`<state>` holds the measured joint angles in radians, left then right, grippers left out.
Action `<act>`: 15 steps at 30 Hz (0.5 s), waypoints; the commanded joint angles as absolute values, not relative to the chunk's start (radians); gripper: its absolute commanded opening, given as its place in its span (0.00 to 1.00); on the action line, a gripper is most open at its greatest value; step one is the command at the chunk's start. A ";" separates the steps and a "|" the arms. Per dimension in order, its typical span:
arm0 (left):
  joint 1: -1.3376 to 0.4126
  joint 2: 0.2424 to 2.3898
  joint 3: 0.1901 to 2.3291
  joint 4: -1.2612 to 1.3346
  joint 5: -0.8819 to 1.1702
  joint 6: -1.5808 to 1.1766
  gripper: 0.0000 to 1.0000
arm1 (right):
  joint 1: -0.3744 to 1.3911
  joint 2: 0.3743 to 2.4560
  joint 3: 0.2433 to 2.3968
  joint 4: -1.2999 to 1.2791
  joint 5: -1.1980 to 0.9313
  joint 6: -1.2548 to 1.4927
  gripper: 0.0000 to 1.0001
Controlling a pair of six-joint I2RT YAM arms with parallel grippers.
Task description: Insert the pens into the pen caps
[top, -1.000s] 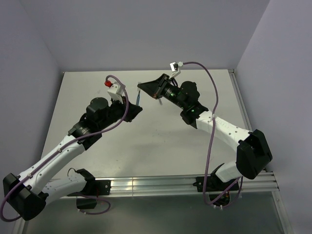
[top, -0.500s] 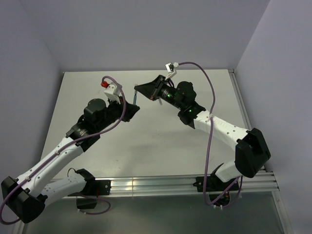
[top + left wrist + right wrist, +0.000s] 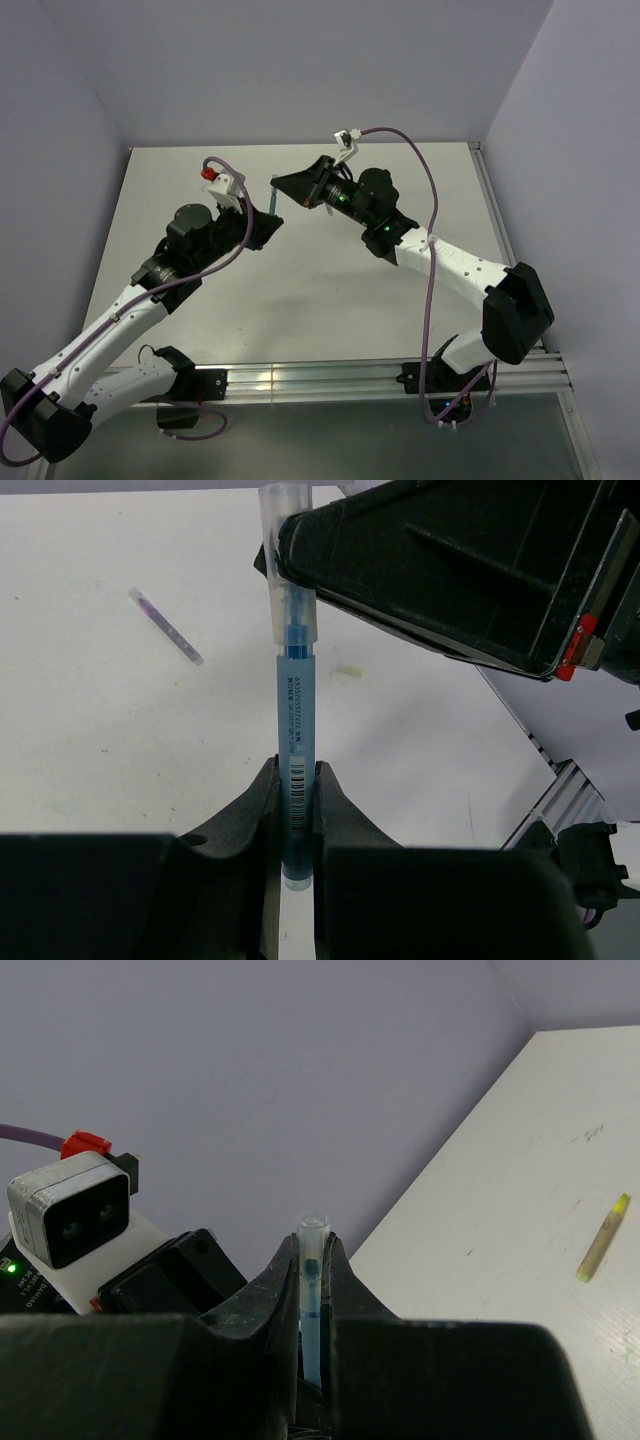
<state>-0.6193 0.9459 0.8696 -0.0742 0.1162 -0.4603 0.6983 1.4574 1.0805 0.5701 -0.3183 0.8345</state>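
Observation:
My left gripper is shut on the blue pen and holds it above the table. The pen's tip sits inside a translucent pen cap. My right gripper is shut on that cap, and the blue tip shows through it. In the top view the two grippers, left and right, meet at the pen over the table's back middle. A grey-purple pen and a small pale cap lie on the table. A yellow pen lies further off.
The white table ends at a metal rail at the near edge. Purple-grey walls stand at the back and on both sides. The left wrist camera is close beside the right gripper.
Both grippers have moved a little to the left together, with the pen and cap still joined between them.

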 commanded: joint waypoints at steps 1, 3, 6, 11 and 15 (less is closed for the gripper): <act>-0.607 0.917 0.868 -0.017 0.130 -0.463 0.00 | 0.718 1.459 1.131 0.574 -0.307 0.805 0.00; -0.606 0.913 0.864 -0.014 0.133 -0.468 0.00 | 0.726 1.460 1.132 0.571 -0.304 0.802 0.00; -0.598 0.907 0.862 -0.009 0.143 -0.477 0.00 | 0.732 1.463 1.134 0.569 -0.302 0.801 0.00; -0.580 0.887 0.851 -0.009 0.163 -0.498 0.00 | 0.741 1.460 1.135 0.558 -0.293 0.790 0.00; -0.563 0.865 0.842 0.034 0.190 -0.509 0.00 | 0.750 1.439 1.121 0.555 -0.278 0.776 0.00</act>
